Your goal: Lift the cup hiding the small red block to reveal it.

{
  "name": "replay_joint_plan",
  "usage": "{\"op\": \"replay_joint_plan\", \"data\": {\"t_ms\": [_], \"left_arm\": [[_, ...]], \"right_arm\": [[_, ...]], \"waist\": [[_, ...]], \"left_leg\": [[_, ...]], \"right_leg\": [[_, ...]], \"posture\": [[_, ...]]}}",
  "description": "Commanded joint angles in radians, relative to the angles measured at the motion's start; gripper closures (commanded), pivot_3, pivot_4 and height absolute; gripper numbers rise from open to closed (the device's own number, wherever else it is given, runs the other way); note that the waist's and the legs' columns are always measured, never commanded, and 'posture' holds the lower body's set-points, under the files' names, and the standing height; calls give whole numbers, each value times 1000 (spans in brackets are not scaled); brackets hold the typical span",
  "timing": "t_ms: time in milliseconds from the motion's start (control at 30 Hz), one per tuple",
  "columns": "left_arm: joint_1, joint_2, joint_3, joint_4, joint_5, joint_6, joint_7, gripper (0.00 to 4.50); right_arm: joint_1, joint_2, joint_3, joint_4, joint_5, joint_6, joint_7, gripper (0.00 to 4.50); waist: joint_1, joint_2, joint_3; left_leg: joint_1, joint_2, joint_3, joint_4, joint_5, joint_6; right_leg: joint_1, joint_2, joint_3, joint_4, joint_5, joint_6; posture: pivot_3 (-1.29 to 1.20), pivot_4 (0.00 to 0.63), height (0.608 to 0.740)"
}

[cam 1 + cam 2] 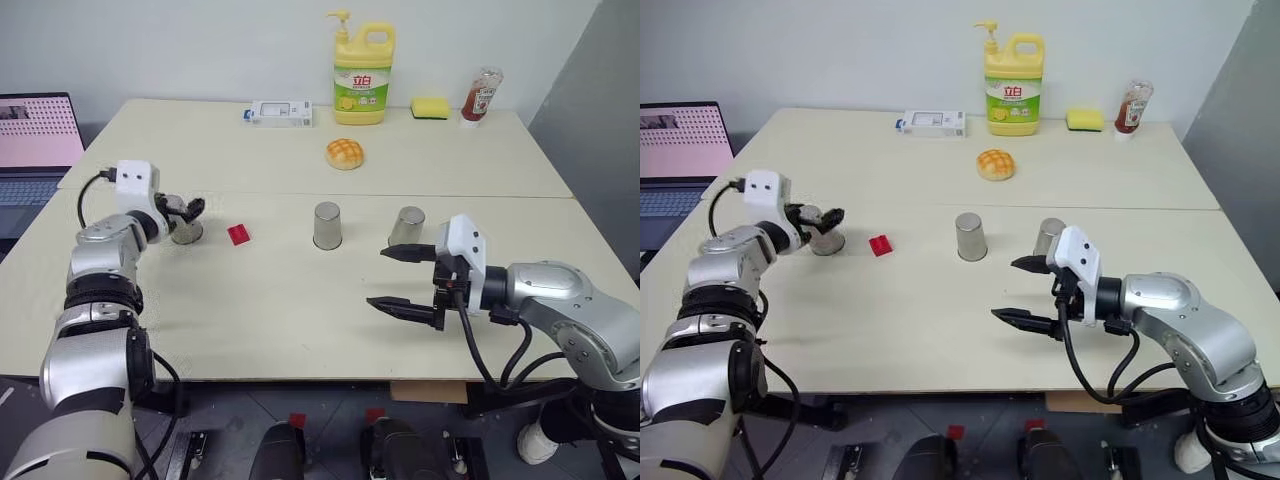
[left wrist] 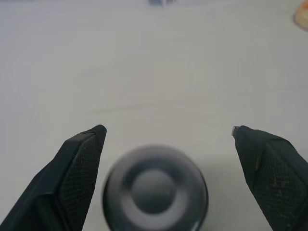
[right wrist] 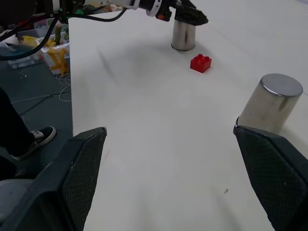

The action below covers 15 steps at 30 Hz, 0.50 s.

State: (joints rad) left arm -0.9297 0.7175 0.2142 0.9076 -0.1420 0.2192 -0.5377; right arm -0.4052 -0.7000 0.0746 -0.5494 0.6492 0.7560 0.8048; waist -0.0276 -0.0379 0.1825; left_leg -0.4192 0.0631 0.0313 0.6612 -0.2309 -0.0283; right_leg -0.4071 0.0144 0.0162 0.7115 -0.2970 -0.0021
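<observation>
Claws both gape empty: left claw [image 1: 186, 211] straddles cup [image 1: 186, 231], right claw [image 1: 402, 281] hovers.

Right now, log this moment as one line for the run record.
red block: uncovered on table | left gripper: open, around leftmost cup, cup standing | right gripper: open, empty | other two cups: untouched

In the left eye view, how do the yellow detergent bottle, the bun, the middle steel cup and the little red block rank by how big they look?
Largest to smallest:
1. yellow detergent bottle, though it stands farthest back
2. middle steel cup
3. bun, close to the cup in apparent size and farther away, so that order is unsure
4. red block, clearly the smallest
</observation>
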Motion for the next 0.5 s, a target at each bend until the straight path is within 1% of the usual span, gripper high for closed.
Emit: {"op": "replay_joint_plan", "data": {"t_ms": [33,133,200,300,400,500], "left_arm": [[7,52,17,-150,-10,29,-10,31],[39,93,11,-292,-33,83,-85,31],[95,126,1,-400,-50,80,-172,31],[216,206,-18,-565,-80,129,-323,31],[297,275,8,-648,-129,186,-429,31],[380,334,31,-717,-170,241,-507,31]], "right_arm": [[-3,-2,-49,-31,25,-6,-4,0],[-6,3,-61,-25,29,-12,-5,0],[-5,3,-63,-20,23,-24,-3,0],[5,13,-72,-9,-1,-74,2,0],[20,16,-94,4,-6,-109,11,0],[38,-9,-112,11,13,-106,37,0]], "waist": [[0,0,0],[-1,0,0],[-2,0,0],[-4,0,0],[-4,0,0],[-3,1,0]], "left_leg": [[0,0,0,0,0,0],[0,0,0,0,0,0],[1,0,0,0,0,0],[2,1,0,-1,0,0],[2,1,-1,-1,0,0],[2,1,-1,-1,0,0]], "right_leg": [[0,0,0,0,0,0],[0,0,0,0,0,0],[0,0,0,0,0,0],[0,0,1,0,0,0],[0,-1,1,0,0,0],[0,-1,0,1,0,-1]], "posture": [[0,150,740],[0,150,740],[0,150,740],[0,150,740],[0,150,740],[0,150,740]]}}
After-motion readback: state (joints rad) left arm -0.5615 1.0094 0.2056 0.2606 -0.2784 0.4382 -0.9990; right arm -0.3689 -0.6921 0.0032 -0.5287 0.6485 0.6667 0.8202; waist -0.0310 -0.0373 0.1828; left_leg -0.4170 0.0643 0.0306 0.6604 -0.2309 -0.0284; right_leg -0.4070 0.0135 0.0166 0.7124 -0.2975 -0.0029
